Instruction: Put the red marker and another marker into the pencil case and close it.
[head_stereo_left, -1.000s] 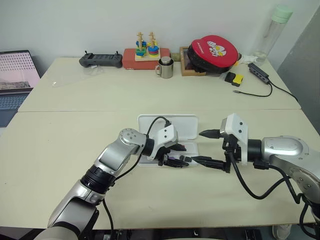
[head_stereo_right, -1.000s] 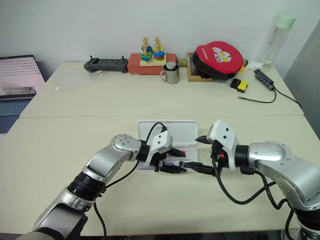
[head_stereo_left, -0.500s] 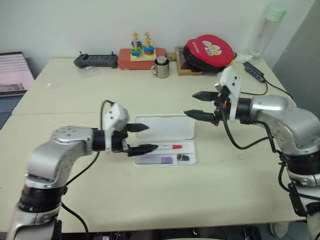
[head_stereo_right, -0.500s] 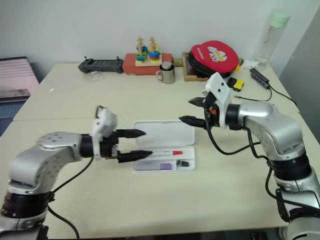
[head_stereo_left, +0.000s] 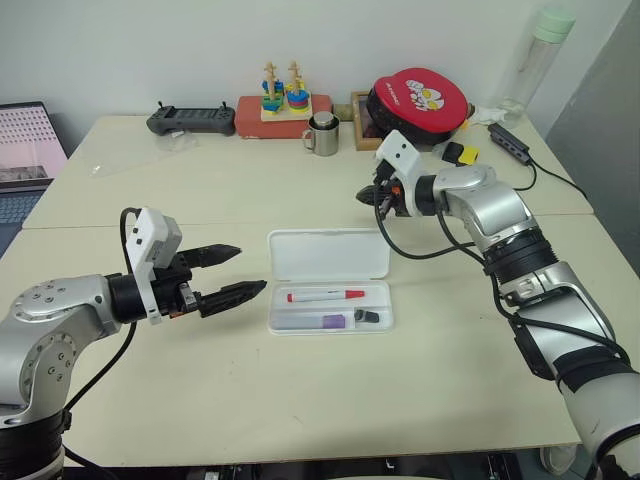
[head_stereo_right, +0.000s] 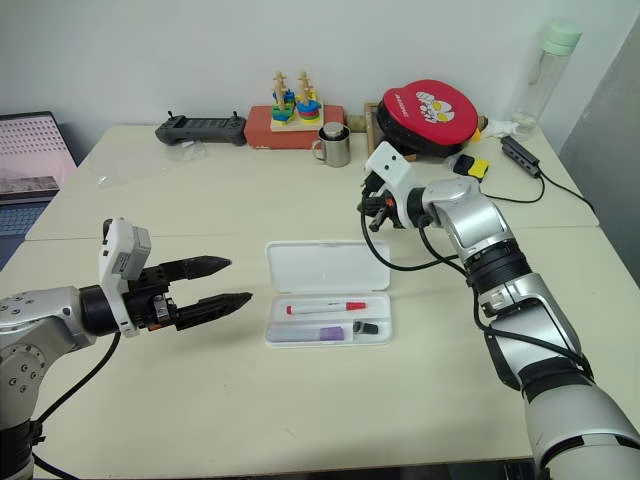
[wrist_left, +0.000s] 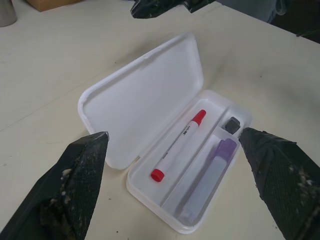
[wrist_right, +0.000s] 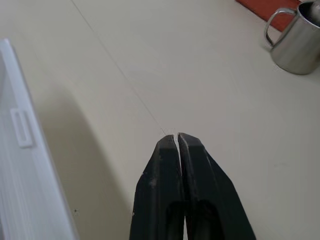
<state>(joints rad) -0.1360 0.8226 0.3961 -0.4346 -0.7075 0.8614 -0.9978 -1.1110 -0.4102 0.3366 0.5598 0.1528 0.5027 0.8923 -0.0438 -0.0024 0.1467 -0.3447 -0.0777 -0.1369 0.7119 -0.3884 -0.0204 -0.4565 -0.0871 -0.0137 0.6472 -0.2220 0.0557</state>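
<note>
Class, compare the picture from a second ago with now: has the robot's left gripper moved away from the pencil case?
Yes. The left gripper, jaws open, was over the tray of the pencil case and now hangs off its left end, clear of it.

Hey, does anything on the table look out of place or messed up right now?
Nothing stands out. The pencil case lies open and flat, with the red marker and lilac marker lying neatly in its tray.
</note>
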